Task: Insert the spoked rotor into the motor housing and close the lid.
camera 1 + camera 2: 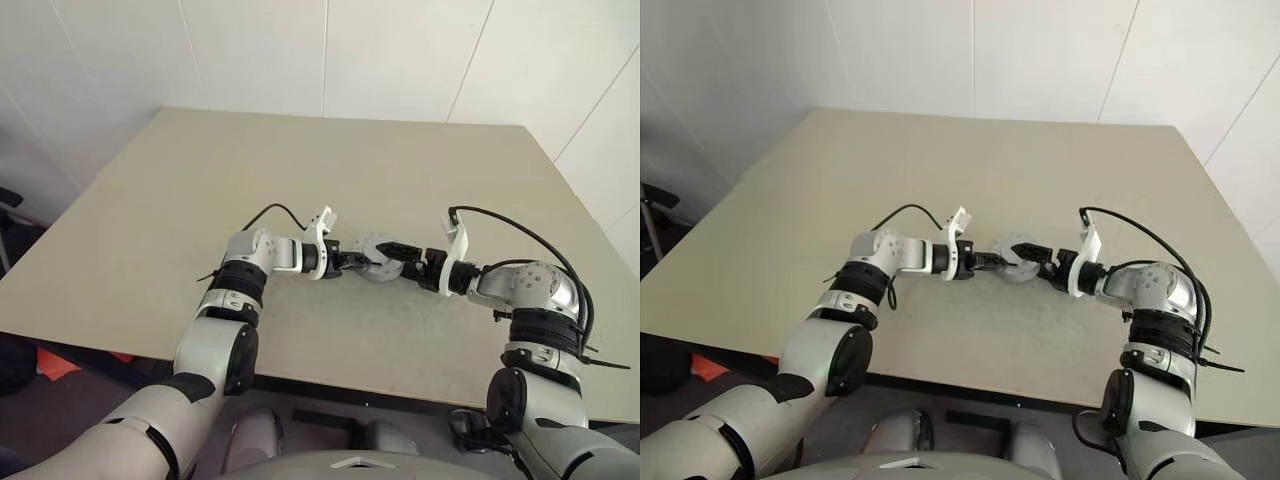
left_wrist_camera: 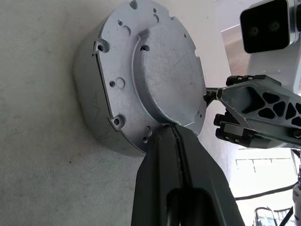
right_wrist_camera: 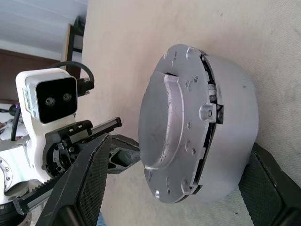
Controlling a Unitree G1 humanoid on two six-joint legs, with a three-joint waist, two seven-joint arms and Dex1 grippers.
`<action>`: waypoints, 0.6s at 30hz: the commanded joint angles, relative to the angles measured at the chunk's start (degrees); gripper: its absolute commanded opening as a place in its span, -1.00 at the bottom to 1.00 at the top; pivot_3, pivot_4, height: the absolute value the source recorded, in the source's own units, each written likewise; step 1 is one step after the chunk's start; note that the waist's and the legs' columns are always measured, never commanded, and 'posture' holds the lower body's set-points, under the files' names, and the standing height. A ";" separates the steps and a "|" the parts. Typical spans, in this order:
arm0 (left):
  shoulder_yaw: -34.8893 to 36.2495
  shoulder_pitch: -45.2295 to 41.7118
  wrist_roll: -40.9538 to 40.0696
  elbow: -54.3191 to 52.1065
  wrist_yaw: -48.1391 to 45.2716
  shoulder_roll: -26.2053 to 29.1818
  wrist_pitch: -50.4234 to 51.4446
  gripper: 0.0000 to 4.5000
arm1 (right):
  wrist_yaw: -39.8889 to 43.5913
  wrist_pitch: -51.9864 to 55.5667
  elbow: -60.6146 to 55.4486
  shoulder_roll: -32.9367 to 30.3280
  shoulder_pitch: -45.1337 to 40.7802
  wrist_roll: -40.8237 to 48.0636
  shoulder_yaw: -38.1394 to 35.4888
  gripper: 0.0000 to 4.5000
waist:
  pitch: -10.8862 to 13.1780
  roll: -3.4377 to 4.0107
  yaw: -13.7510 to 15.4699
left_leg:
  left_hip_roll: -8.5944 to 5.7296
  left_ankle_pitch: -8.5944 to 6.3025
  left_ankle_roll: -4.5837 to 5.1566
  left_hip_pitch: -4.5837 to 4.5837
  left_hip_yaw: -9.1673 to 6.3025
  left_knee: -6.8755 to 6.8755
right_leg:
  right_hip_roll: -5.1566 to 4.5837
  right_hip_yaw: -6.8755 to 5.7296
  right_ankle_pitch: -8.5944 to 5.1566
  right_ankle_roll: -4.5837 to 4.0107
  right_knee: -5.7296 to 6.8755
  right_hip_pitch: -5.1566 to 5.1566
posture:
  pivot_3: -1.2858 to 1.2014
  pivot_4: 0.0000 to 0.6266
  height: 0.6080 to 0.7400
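Note:
The motor housing [image 1: 378, 266], a round silver can, sits on the table between my two grippers. The lid [image 2: 155, 70], a silver plate with a raised centre and screw holes, rests on it; in the right wrist view the lid [image 3: 169, 132] sits slightly askew, with a thin gap over the housing wall [image 3: 235, 117]. My left gripper [image 2: 175, 128] is shut, its tips touching the lid's rim. My right gripper [image 3: 181, 143] is open, one finger on each side of the housing. The spoked rotor is hidden.
The beige table [image 1: 300, 170] stretches wide behind and beside the housing, its front edge [image 1: 380, 378] close to me. White walls rise behind the table's far edge. Each wrist's white camera block [image 3: 47, 99] stands close to the housing.

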 commanded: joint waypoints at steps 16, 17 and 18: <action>-1.92 0.28 0.84 0.88 0.84 -2.34 -1.96 -1.00 | 0.42 1.59 -1.79 7.10 -4.94 6.19 -0.47 -0.08 | -0.02 0.18 0.66 | 0.02 0.04 -0.13 -0.92 0.00 0.02 | 0.01 -0.02 0.92 0.15 0.59 -0.97 | 0.03 -1.00 1.00; -1.97 0.37 0.83 0.77 0.76 -2.34 -2.03 -1.00 | 0.24 1.60 -1.70 7.27 -4.95 6.32 -0.95 -0.08 | -0.02 0.18 0.66 | 0.03 0.05 -0.15 -0.92 -0.01 0.02 | 0.01 -0.02 0.92 0.15 0.59 -0.97 | 0.03 -1.00 1.00; -1.98 0.35 0.84 0.81 0.68 -2.29 -2.10 -1.00 | 0.13 1.63 -1.60 7.42 -5.05 6.38 -1.26 -0.08 | -0.02 0.19 0.66 | 0.04 0.06 -0.17 -0.92 -0.02 0.02 | 0.01 -0.02 0.92 0.15 0.60 -0.98 | 0.03 -1.00 1.00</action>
